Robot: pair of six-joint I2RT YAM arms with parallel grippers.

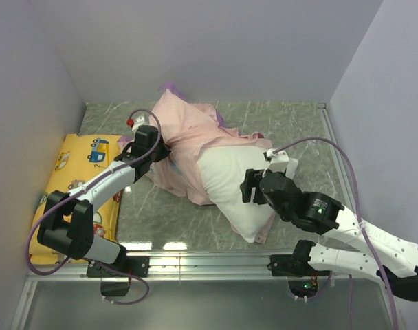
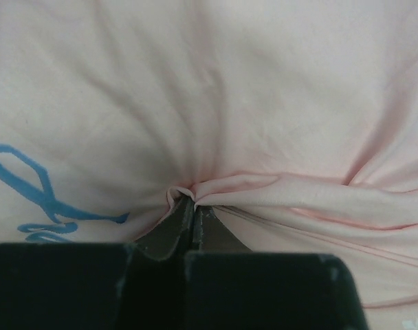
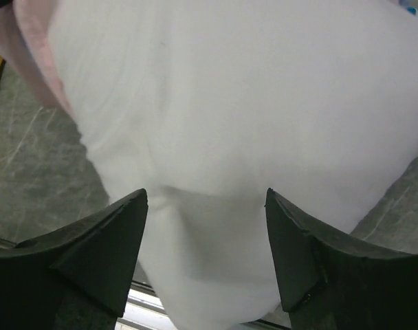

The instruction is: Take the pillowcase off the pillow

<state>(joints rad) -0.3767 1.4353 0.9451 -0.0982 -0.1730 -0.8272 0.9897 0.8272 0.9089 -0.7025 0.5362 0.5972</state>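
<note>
At the far left we see a yellow pillow (image 1: pixel 70 180) lying along the wall, clear of the work. Next to it the left gripper (image 2: pixel 193 208) has its fingers pressed together on a small fold of the pillowcase (image 1: pixel 195 130), and creases radiate out from the pinch. Blue print (image 2: pixel 30 196) shows through the pale pink cloth just left of the fingers.

The pillowcase is bunched over the far-left end of the pillow (image 1: pixel 231 189), pale pink side out, with a scrap of purple at its far edge. The pillow lies slantwise across the middle of the table (image 1: pixel 291 124). Its near-right half is bare and white, and its other half is under the pink cloth.

On the right, the right gripper (image 3: pixel 205 198) is spread wide, one finger on each side of the bare white end. From the wrist view we cannot quite tell whether its pads touch the pillow or only straddle it.
</note>
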